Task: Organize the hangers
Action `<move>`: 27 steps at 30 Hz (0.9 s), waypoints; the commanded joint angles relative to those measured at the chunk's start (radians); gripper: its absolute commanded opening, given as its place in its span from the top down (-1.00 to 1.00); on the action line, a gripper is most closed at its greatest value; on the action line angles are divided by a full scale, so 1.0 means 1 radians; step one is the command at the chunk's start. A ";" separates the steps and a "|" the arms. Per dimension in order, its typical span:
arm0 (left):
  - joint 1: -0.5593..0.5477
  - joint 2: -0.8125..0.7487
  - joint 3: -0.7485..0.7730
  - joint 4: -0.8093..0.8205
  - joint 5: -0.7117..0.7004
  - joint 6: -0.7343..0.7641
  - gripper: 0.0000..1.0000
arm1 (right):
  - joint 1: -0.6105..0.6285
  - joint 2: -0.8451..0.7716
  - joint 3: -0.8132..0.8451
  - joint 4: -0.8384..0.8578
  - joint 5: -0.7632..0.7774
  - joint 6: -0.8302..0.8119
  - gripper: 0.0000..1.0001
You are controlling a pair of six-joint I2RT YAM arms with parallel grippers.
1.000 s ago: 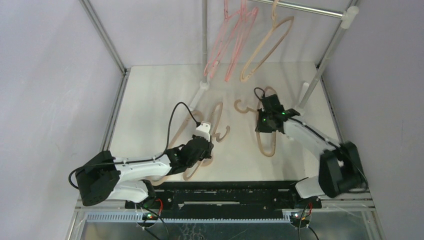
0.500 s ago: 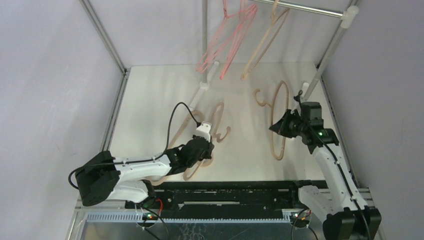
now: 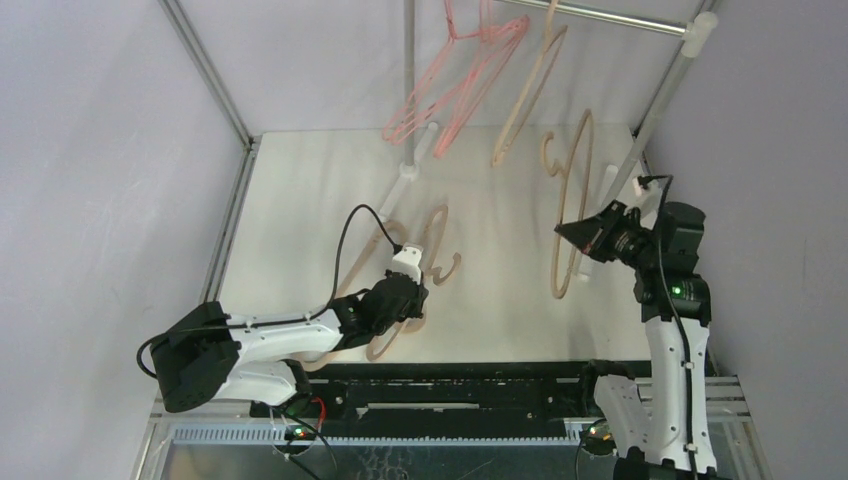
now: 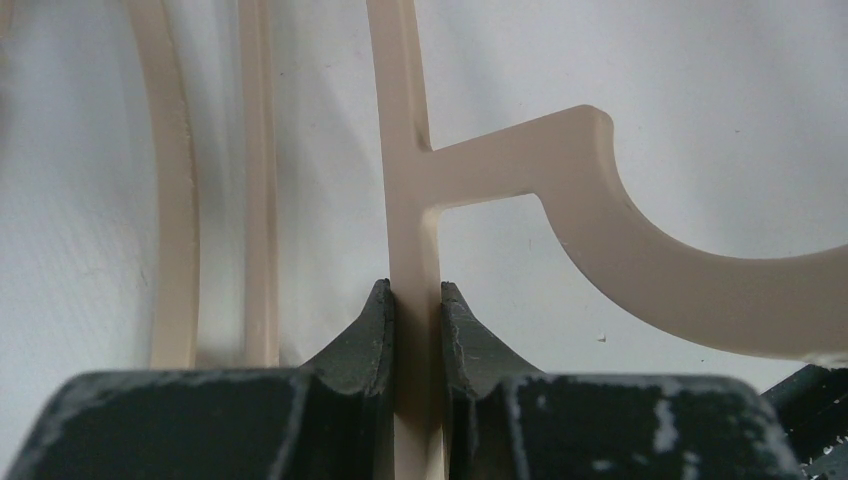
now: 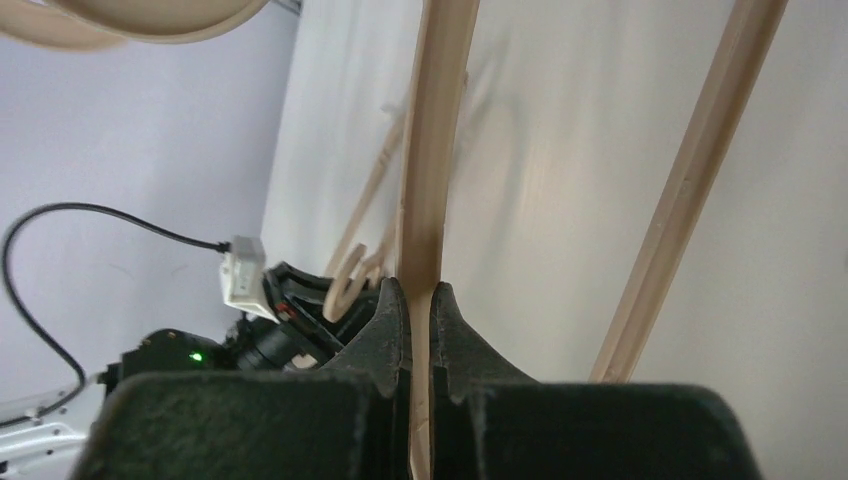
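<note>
The right gripper (image 5: 420, 295) is pinched tight on the thin edge of the raised beige hanger (image 5: 438, 150). This hanger stands on end at the right of the overhead view, with its hook uppermost and below the rail (image 3: 610, 17). The left gripper (image 4: 415, 300) is narrowed onto the lying beige hanger (image 4: 412, 200), holding the straight bar just below where the hook branches off. That hanger lies flat on the table (image 3: 300, 200), centre-left in the overhead view.

The beige ones look stiff, light and smooth. A narrow pinch on a flat bar would probably let one swing, so a hold close to the hook's neck should keep the hook easier to steer. The pink wire hangers (image 3: 440, 100) at top centre are likely springy, and thin enough to slip between fingers.

Of the beige kind there is the hanging beige hanger (image 3: 520, 115) on the rail, one raised, and at least two on the table. Two more bars lie beside the gripped one, but I cannot tell whether they belong to one hanger or two. There appear to be two pink ones, though they overlap.
</note>
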 commanded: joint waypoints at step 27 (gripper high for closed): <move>0.008 0.025 0.036 0.041 -0.004 0.025 1.00 | 0.006 0.385 0.289 0.942 -0.069 0.540 1.00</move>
